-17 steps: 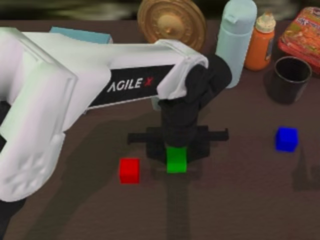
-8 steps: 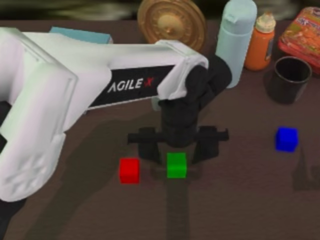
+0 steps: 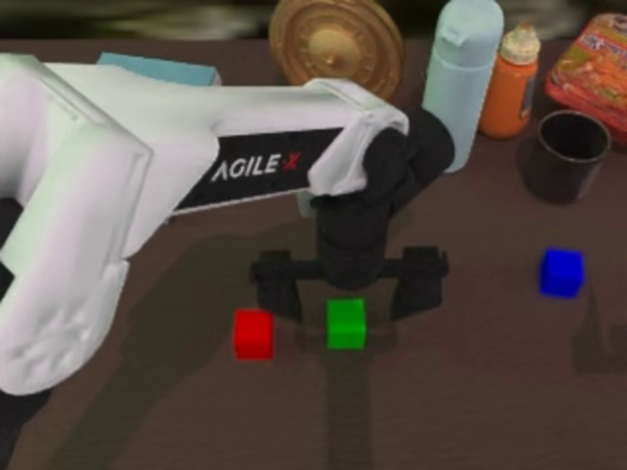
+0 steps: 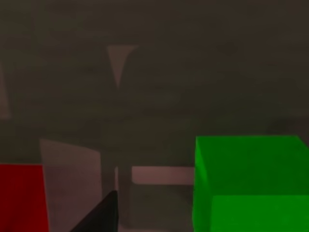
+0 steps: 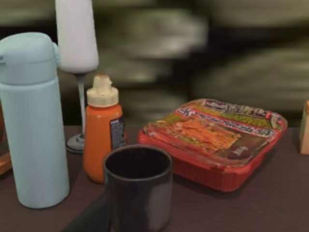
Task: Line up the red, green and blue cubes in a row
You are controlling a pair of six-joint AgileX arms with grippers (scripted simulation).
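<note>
The green cube [image 3: 346, 323] rests on the dark table, with the red cube [image 3: 254, 334] just to its left and a small gap between them. The blue cube [image 3: 561, 272] lies apart, far to the right. My left gripper [image 3: 347, 290] hovers just behind the green cube, open, its fingers [image 3: 278, 287] spread wider than the cube and touching nothing. The left wrist view shows the green cube [image 4: 251, 183], an edge of the red cube [image 4: 21, 198] and one dark fingertip [image 4: 102, 216]. My right arm is outside the top view; one of its fingers [image 5: 91, 217] shows low in its wrist view.
Along the back stand a gold disc [image 3: 336, 39], a pale blue bottle [image 3: 465, 83], an orange bottle [image 3: 509, 88], a black cup [image 3: 566, 152], a red food tray [image 3: 593, 69] and a teal book [image 3: 162, 69]. The left arm's white body spans the table's left half.
The left gripper's fingers have spread apart and let go of the green cube, which now stands free beside the red cube. The blue cube has not moved.
</note>
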